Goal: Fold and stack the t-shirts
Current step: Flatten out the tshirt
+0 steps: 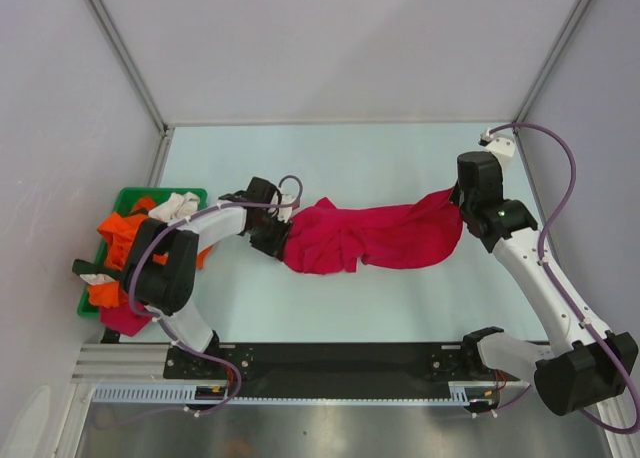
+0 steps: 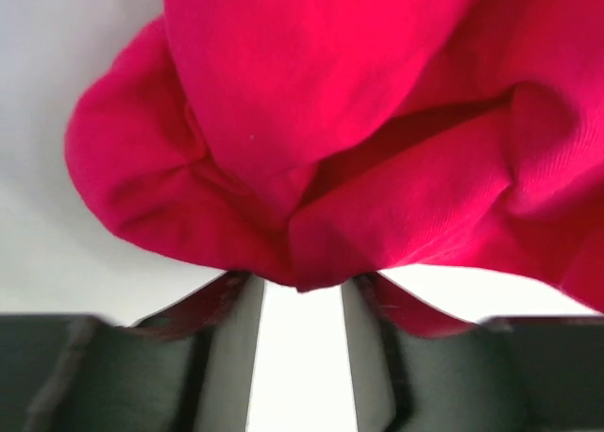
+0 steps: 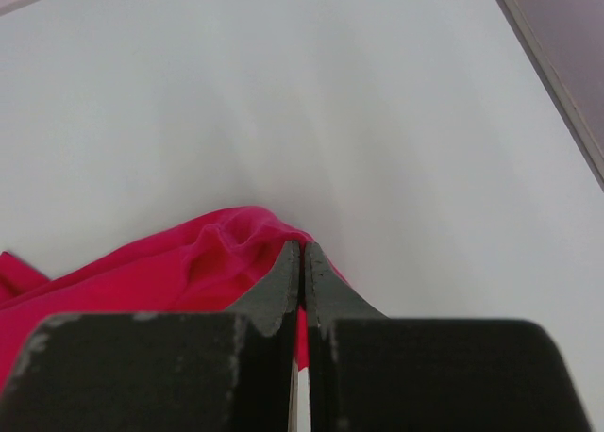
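A crimson-pink t-shirt (image 1: 370, 236) lies bunched and stretched across the middle of the table. My right gripper (image 1: 462, 200) holds its right end. In the right wrist view the right gripper (image 3: 303, 248) is shut, with a strip of the t-shirt (image 3: 189, 272) pinched between the fingers. My left gripper (image 1: 278, 236) is at the shirt's left end. In the left wrist view the left gripper (image 2: 302, 286) has its fingers (image 2: 236, 347) apart with bare table showing between them. The t-shirt's (image 2: 330, 102) rumpled edge rests over the fingertips.
A green tray (image 1: 125, 193) stands at the table's left edge, heaped with orange t-shirts (image 1: 125, 233); another crimson cloth (image 1: 122, 320) spills over its near end. Enclosure walls close in the left, back and right sides.
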Available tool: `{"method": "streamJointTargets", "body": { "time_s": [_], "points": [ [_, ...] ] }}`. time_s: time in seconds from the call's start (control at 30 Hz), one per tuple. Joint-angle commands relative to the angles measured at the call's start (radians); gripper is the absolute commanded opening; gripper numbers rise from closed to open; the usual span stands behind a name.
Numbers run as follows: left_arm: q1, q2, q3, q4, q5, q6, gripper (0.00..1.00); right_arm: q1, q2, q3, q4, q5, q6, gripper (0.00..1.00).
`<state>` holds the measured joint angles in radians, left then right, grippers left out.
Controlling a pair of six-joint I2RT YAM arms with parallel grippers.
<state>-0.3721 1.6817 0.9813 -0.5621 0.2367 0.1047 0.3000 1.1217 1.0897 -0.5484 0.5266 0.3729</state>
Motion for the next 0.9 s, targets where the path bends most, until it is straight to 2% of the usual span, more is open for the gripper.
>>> {"method": "streamJointTargets", "body": {
  "time_s": [0.0,0.07,0.13,0.17,0.23,0.37,0.5,0.67,0.87],
  "points": [
    [-0.007,0.027,0.042,0.027,0.007,-0.011,0.36,0.005,-0.013,-0.004,0.027,0.018,0.0,0.0],
    [-0.007,0.023,0.042,0.025,0.007,-0.008,0.26,0.004,-0.014,-0.004,0.028,0.018,0.0,0.0],
    [-0.007,0.015,0.037,0.024,0.009,-0.003,0.2,0.004,-0.013,-0.007,0.03,0.019,-0.002,0.0],
    [-0.007,0.006,0.034,0.022,0.004,0.0,0.11,0.004,-0.014,-0.007,0.03,0.018,0.0,0.0],
    [-0.005,-0.005,0.033,0.015,-0.004,0.004,0.0,0.004,-0.011,-0.005,0.031,0.016,-0.002,0.0],
    [-0.007,-0.066,0.059,-0.034,-0.033,0.019,0.0,0.005,-0.011,0.004,0.034,0.009,-0.002,0.0],
    [0.016,-0.227,0.146,-0.146,-0.079,0.046,0.0,0.011,-0.007,0.041,0.03,0.016,-0.02,0.0],
    [0.084,-0.315,0.362,-0.295,-0.073,0.055,0.0,0.01,0.015,0.126,0.031,0.03,-0.061,0.0],
    [0.111,-0.349,0.571,-0.381,-0.063,0.047,0.0,0.011,0.059,0.217,0.045,0.013,-0.078,0.0]
  ]
}}
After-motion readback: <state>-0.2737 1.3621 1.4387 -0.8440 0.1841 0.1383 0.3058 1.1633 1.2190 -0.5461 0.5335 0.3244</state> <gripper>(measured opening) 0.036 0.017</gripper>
